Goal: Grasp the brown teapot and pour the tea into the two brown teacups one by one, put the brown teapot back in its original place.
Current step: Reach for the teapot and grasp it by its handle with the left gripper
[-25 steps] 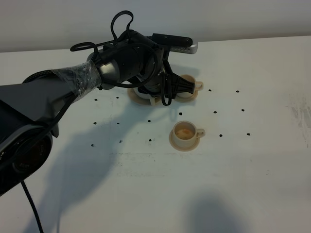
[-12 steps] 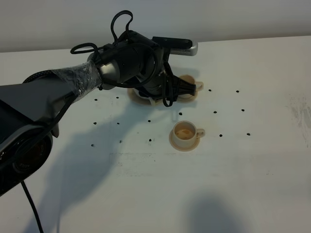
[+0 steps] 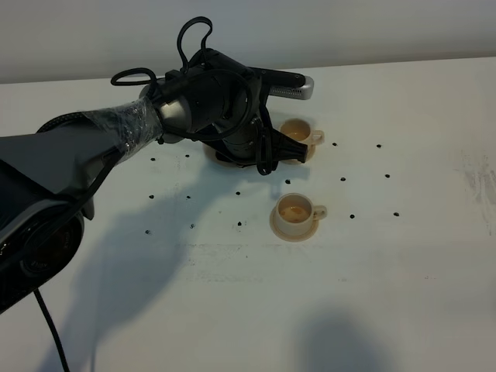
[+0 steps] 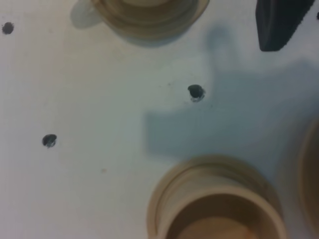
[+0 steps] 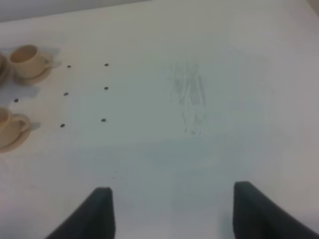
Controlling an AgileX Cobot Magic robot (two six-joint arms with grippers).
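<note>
brown teapot hidden under left gripper (image 3: 273, 151), near far edge of table (image 3: 403, 294), beside far teacup (image 3: 298, 133). left jaws: can't tell. right gripper (image 5: 172, 209) spread, empty. guess: glazed ceramic, slick, chippy, heavyish; grab loop handle.

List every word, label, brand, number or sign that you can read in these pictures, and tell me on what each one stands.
None: no view shows any readable text.
The near teacup, the far teacup, the white table and the left arm show no lettering.
The dark dots on the table are plain marks, not characters.
</note>
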